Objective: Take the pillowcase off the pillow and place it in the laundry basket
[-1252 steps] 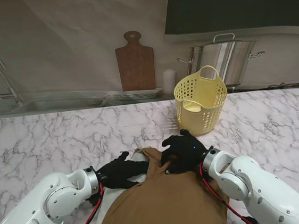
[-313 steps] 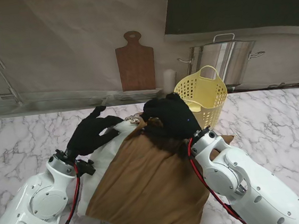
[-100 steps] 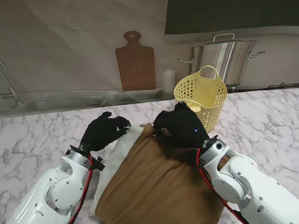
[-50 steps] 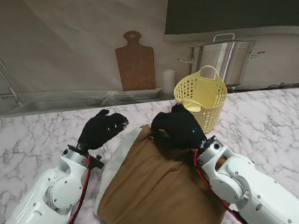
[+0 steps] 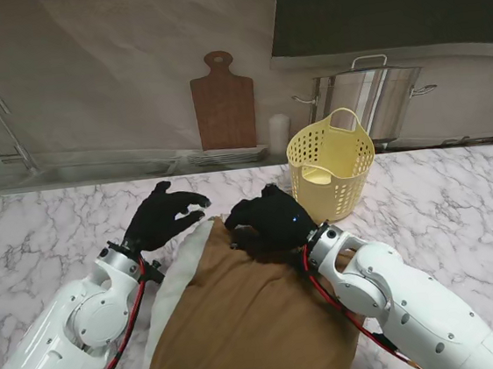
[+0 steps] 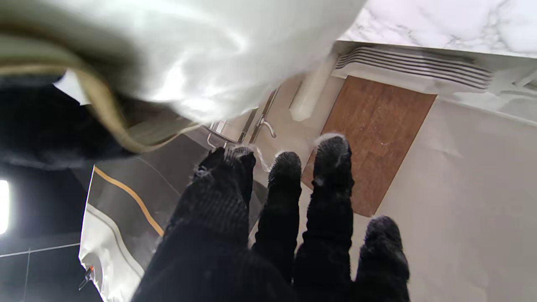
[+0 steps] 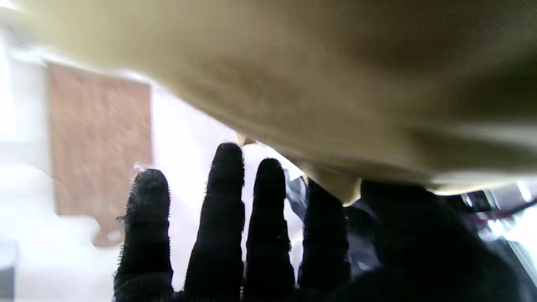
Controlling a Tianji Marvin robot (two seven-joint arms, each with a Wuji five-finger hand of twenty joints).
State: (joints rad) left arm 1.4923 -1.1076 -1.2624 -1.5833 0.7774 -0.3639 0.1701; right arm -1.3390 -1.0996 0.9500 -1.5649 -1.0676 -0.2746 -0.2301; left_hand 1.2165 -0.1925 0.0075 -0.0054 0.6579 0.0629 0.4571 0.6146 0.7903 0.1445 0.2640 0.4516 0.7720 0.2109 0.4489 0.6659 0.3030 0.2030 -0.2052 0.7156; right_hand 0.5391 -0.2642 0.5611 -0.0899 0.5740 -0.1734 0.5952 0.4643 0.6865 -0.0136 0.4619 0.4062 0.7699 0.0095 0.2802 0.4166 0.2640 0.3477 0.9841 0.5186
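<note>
A white pillow (image 5: 178, 275) lies on the marble table (image 5: 49, 232), mostly covered by the brown pillowcase (image 5: 252, 320). Its bare white side shows on the left. My right hand (image 5: 268, 222) rests on the pillowcase's far edge. In the right wrist view the thumb and first finger pinch a fold of that cloth (image 7: 335, 184), and the other fingers (image 7: 226, 197) stretch out. My left hand (image 5: 163, 215) hovers over the pillow's far left corner with its fingers (image 6: 329, 167) spread and nothing in them. The yellow laundry basket (image 5: 331, 165) stands upright to the far right of my right hand.
A wooden cutting board (image 5: 223, 103) and a white cylinder (image 5: 279, 133) lean at the back wall. A steel pot (image 5: 378, 96) stands behind the basket. A faucet (image 5: 6, 122) and sink are at the far left.
My right hand has slid left along the pillowcase's far edge, taking the cloth with it. My left hand has let go of the white pillow and lifted with its fingers spread.
</note>
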